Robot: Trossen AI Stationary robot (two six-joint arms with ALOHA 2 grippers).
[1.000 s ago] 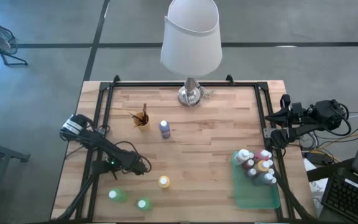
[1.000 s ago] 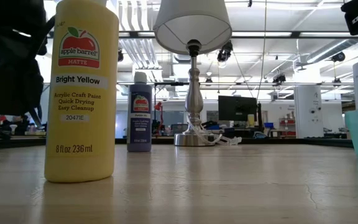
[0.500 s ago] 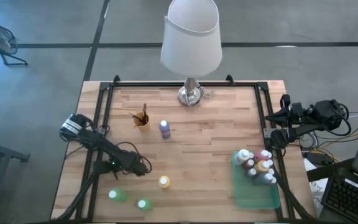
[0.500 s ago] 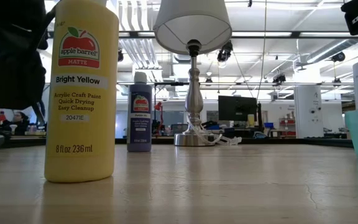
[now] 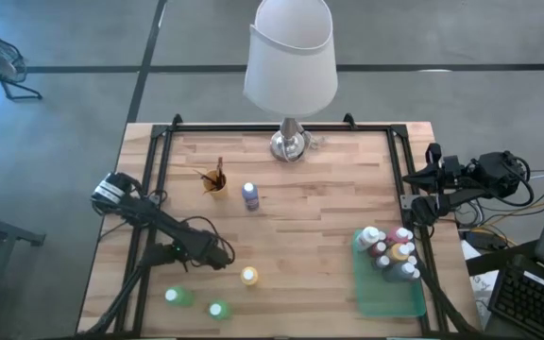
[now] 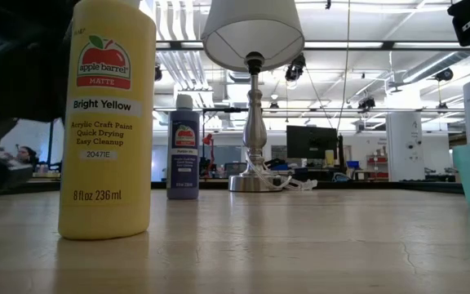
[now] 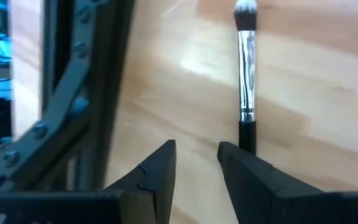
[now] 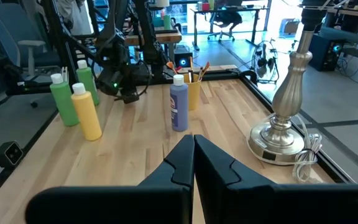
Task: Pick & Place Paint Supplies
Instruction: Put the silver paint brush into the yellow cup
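A paintbrush (image 7: 246, 74) with a silver ferrule and a dark handle lies flat on the wooden table. Its handle end runs behind one fingertip (image 7: 238, 158) of my left gripper (image 7: 197, 155), which is open with nothing between its fingers. That gripper (image 5: 221, 254) hangs low at the table's left. A yellow bottle (image 5: 249, 276) stands just to its right. Two green bottles (image 5: 173, 297) (image 5: 217, 309) stand nearer the front edge and a purple bottle (image 5: 250, 195) farther back. My right gripper (image 8: 193, 146) is shut and waits raised at the right edge (image 5: 414, 210). My left gripper has one fingertip over the paintbrush's handle end (image 7: 247, 132). That fingertip hides the spot, so I cannot tell whether it touches the brush. The gap between the fingers is bare.
A green tray (image 5: 378, 295) at the front right holds several white-capped bottles. A yellow cup (image 5: 216, 181) with brushes stands at the back left. A lamp (image 5: 290, 142) stands at the far edge. A black frame rail (image 7: 82, 93) runs along the table's left side, close to my left gripper.
My left gripper has gone a little toward the table's right edge, closer to the yellow bottle, and has tipped somewhat. The bottles have stayed where they were.
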